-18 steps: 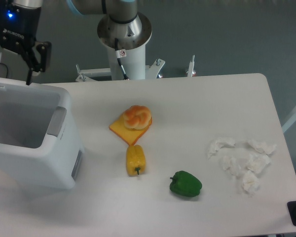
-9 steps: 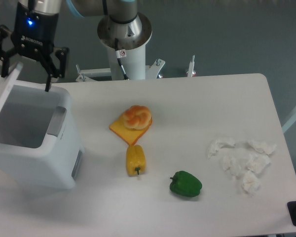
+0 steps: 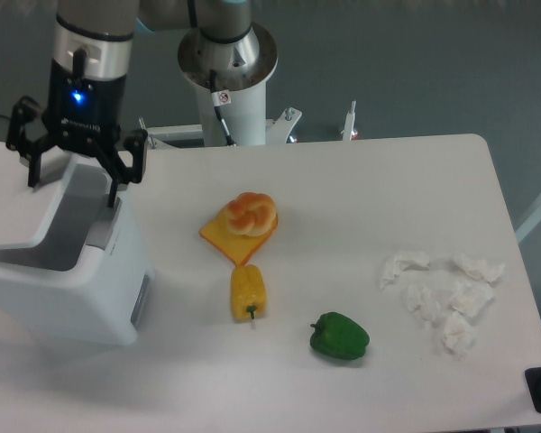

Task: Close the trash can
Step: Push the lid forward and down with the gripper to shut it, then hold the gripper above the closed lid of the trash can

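Fixed camera view. The trash can (image 3: pixel 68 271) stood at the left edge of the surface (image 3: pixel 370 207), its grey panel facing right. The lid (image 3: pixel 18 203) was tilted partway over the opening; a gap at the right side exposed the interior, so the can was not yet closed.

The hand (image 3: pixel 75 176) hung directly above the can, at the upper edge of the lid. Its fingers were spread apart and clamped on nothing. One finger (image 3: pixel 115 185) pointed down into the gap beside the grey latch strip (image 3: pixel 104 225); the other sat over the lid's upper right part. Whether either finger touched the lid could not be told. This placement suited pushing the lid down from above rather than gripping it.

The remaining items lay well apart from the can and clear of the lid's path: a bun (image 3: pixel 251 213) on a cheese slice (image 3: pixel 227 239), a yellow pepper (image 3: pixel 248 292), a green pepper (image 3: pixel 340 336), and crumpled tissues (image 3: pixel 442 293) at the right.
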Controlling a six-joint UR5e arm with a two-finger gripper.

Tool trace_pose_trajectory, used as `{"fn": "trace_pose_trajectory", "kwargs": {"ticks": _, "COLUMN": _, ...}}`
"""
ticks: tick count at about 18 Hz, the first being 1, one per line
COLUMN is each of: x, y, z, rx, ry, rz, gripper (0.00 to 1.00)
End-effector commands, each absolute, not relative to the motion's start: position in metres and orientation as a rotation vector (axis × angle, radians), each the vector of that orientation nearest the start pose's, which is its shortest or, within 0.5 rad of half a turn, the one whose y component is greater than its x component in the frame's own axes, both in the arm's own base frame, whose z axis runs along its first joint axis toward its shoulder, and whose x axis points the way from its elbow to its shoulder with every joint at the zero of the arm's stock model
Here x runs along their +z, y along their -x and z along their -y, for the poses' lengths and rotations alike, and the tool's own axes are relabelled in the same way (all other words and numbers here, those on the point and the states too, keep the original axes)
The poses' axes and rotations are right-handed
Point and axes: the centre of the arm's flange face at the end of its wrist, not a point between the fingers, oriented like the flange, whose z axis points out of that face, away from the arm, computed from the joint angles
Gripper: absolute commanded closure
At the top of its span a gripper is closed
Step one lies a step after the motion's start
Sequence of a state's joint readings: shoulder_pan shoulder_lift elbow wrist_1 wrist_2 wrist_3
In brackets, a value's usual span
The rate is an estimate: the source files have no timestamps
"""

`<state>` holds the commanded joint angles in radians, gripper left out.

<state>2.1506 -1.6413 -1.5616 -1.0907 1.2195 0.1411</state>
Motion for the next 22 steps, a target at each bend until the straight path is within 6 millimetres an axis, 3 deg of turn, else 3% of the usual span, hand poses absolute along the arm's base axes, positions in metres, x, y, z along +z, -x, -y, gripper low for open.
{"fn": "trace_pose_trajectory", "kwargs": {"ticks": 6, "x": 0.506, "y": 0.186, "z": -0.553, "rx": -0.231, "ry": 2.577, "rz": 0.519, "gripper": 0.0}}
{"fn": "trace_pose_trajectory", "kwargs": {"ticks": 22, "x": 0.485, "y": 0.189, "z": -0.556, "rx": -0.243, "ry": 2.609, "rz": 0.539, "gripper": 0.0}}
